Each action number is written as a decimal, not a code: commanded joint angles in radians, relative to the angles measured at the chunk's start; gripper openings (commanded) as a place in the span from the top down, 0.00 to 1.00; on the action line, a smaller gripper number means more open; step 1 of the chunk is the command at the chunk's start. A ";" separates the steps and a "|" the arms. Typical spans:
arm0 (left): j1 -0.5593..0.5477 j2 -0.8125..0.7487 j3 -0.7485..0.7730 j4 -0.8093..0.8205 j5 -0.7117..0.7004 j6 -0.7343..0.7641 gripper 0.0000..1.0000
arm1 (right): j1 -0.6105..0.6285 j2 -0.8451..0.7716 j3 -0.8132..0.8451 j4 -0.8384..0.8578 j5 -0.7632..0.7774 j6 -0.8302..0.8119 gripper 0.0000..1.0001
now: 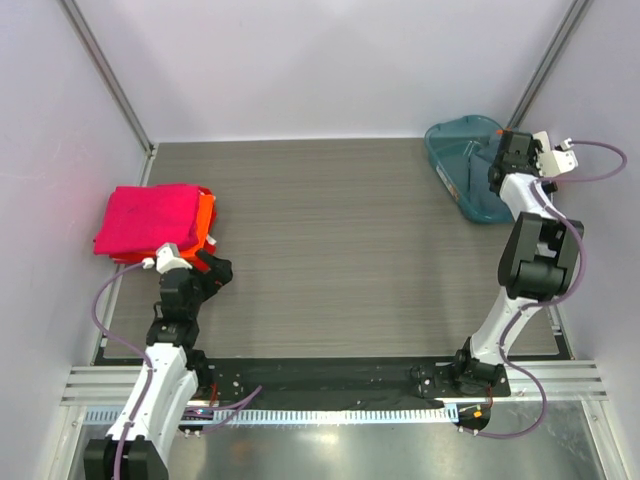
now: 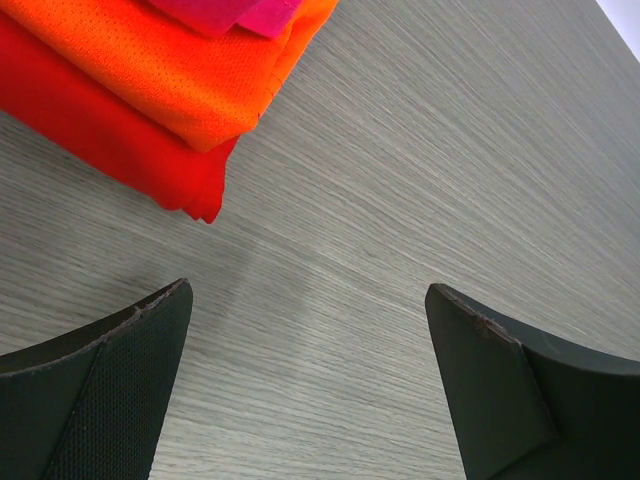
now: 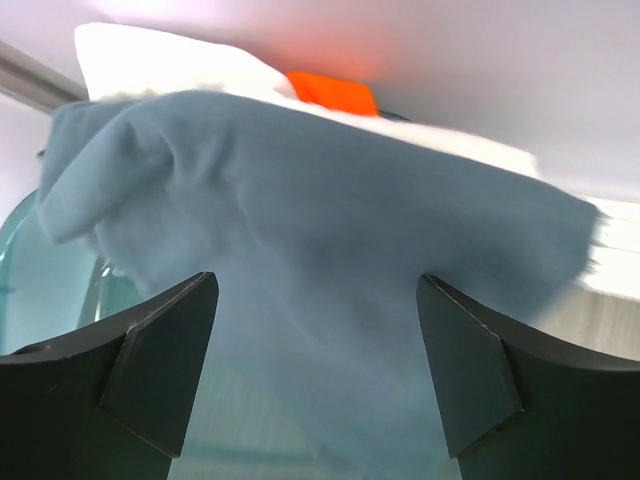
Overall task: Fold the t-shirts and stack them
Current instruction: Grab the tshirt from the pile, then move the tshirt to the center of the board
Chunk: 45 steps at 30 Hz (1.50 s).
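Note:
Folded t-shirts are stacked at the table's left edge, a magenta one (image 1: 150, 218) on top of orange-red ones (image 1: 206, 214). My left gripper (image 1: 216, 270) hovers open just in front of the stack. In the left wrist view the orange (image 2: 180, 70) and red (image 2: 110, 140) layers lie beyond the left gripper (image 2: 308, 300), with bare table between the fingers. My right gripper (image 1: 497, 170) reaches into the teal tub (image 1: 455, 140). It stands open (image 3: 317, 290) around a crumpled slate blue-grey t-shirt (image 3: 320, 220). White cloth (image 3: 160, 55) and an orange-red scrap (image 3: 335, 92) show behind it.
The teal tub sits in the back right corner against the walls. Its translucent wall (image 3: 40, 290) shows at the left of the right wrist view. Wood-grain table (image 1: 350, 240) spreads between the two arms. A metal rail (image 1: 330, 385) runs along the near edge.

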 commanded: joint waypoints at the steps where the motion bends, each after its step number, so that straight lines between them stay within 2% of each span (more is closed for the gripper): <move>1: 0.003 0.016 0.041 0.059 0.012 -0.002 0.00 | -0.001 0.094 0.119 -0.023 0.111 -0.020 0.14; 3: 0.005 0.022 0.042 0.059 0.009 0.000 0.00 | -0.003 0.148 0.164 -0.030 0.137 -0.014 0.17; 6: 0.005 0.030 0.044 0.061 0.009 -0.002 0.01 | -0.003 0.195 0.216 -0.030 0.148 -0.032 0.37; 7: 0.005 0.035 0.045 0.061 0.009 0.000 0.01 | -0.001 0.200 0.228 -0.031 0.141 -0.055 0.61; 10: 0.005 0.041 0.047 0.063 0.012 0.000 0.02 | 0.002 0.153 0.233 -0.030 0.117 -0.063 0.99; 13: 0.005 0.045 0.048 0.064 0.015 0.000 0.03 | 0.040 0.044 0.201 -0.001 0.100 -0.083 0.99; 17: 0.005 0.046 0.050 0.061 0.021 0.003 0.03 | 0.129 -0.102 0.193 0.068 0.085 -0.224 0.99; 20: 0.005 0.044 0.048 0.061 0.019 0.003 0.03 | 0.203 -0.217 0.188 0.114 -0.015 -0.258 0.99; 23: 0.003 0.044 0.050 0.056 0.015 0.003 0.04 | 0.258 -0.323 0.188 0.162 -0.208 -0.224 0.99; 24: 0.003 0.044 0.048 0.056 0.015 0.003 0.04 | 0.263 -0.340 0.191 0.177 -0.274 -0.177 0.99; 25: 0.005 0.044 0.050 0.053 0.013 0.003 0.04 | 0.269 -0.353 0.196 0.193 -0.425 -0.141 0.99; 27: 0.005 0.044 0.050 0.050 0.012 0.003 0.04 | 0.269 -0.373 0.234 0.203 -0.579 -0.053 0.99; 28: 0.003 0.042 0.051 0.047 0.010 0.003 0.04 | 0.269 -0.375 0.256 0.205 -0.709 0.013 0.99; 30: 0.003 0.039 0.050 0.046 0.006 0.003 0.04 | 0.277 -0.389 0.286 0.213 -0.843 0.084 0.99; 32: 0.005 0.036 0.050 0.043 0.003 0.003 0.04 | 0.287 -0.413 0.227 0.249 -0.973 0.175 0.99; 34: 0.005 0.035 0.050 0.041 0.001 0.001 0.04 | 0.306 -0.475 0.131 0.253 -1.053 0.222 0.96; 35: 0.003 0.036 0.050 0.041 0.001 0.001 0.04 | 0.310 -0.507 -0.010 0.251 -1.120 0.254 0.95; 37: 0.005 0.035 0.050 0.040 0.003 0.003 0.04 | 0.327 -0.615 -0.190 0.253 -1.181 0.284 0.92; 38: 0.005 0.035 0.051 0.040 0.006 0.006 0.03 | 0.330 -0.655 -0.376 0.262 -1.201 0.282 0.88; 39: 0.003 0.035 0.051 0.040 0.010 0.009 0.03 | 0.342 -0.698 -0.469 0.277 -1.221 0.258 0.79; 40: 0.003 0.032 0.054 0.040 0.019 0.011 0.02 | 0.352 -0.807 -0.555 0.289 -1.209 0.227 0.68; 41: 0.003 0.023 0.059 0.033 0.018 0.017 0.00 | 0.367 -0.859 -0.676 0.216 -1.166 0.181 0.49; 42: 0.005 0.010 0.080 0.005 0.003 0.012 0.00 | 0.372 -0.917 -0.710 0.122 -1.040 0.102 0.11; 43: 0.005 -0.002 0.090 -0.046 -0.008 0.008 0.00 | 0.372 -0.999 -0.732 0.052 -0.976 0.053 0.02; 45: 0.005 -0.058 0.087 -0.060 -0.005 0.005 0.00 | 0.372 -1.062 -0.761 -0.039 -0.928 -0.082 0.02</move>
